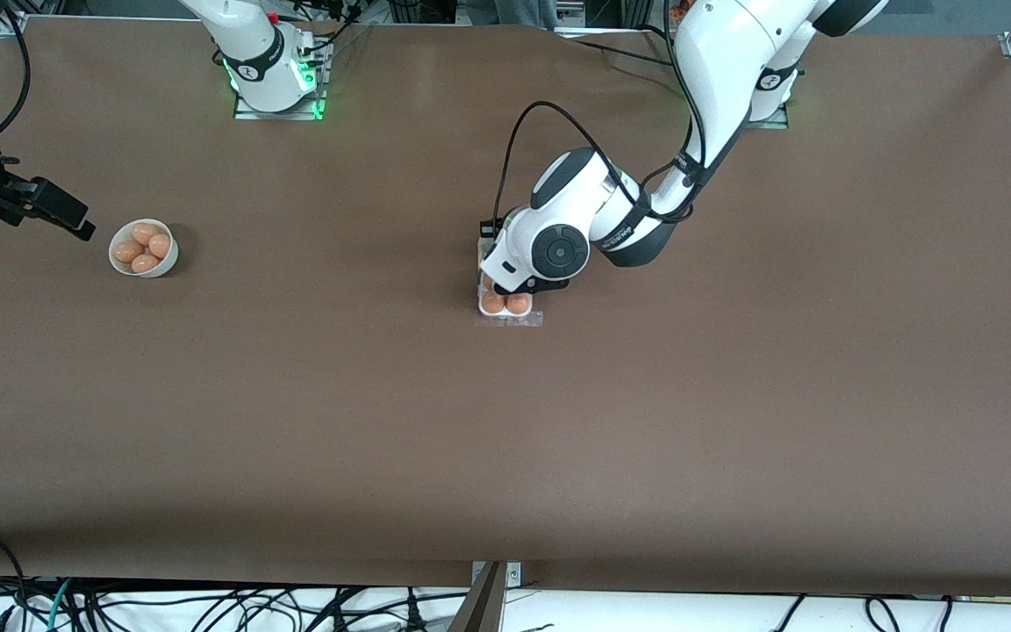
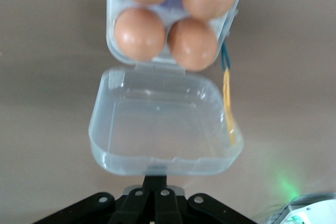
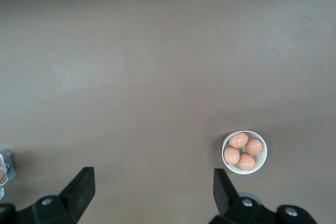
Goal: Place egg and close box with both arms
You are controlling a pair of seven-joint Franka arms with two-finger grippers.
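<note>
Just ahead of our closed left end effector (image 2: 153, 195), pinching the clear lid (image 2: 164, 129), the box (image 2: 173, 19) sits on the bench with every cell holding an egg (image 2: 139, 33), so we judge closing comes next, swinging that lid over, while our right end effector (image 3: 152, 187) waits open beside the bowl (image 1: 144, 248).

Four eggs (image 2: 192, 43) in the one box (image 2: 167, 124), one to each cell. Four more eggs in the single white bowl (image 3: 244, 153). Eight eggs in all. Two arms (image 1: 725, 96), two grippers (image 2: 155, 195).
</note>
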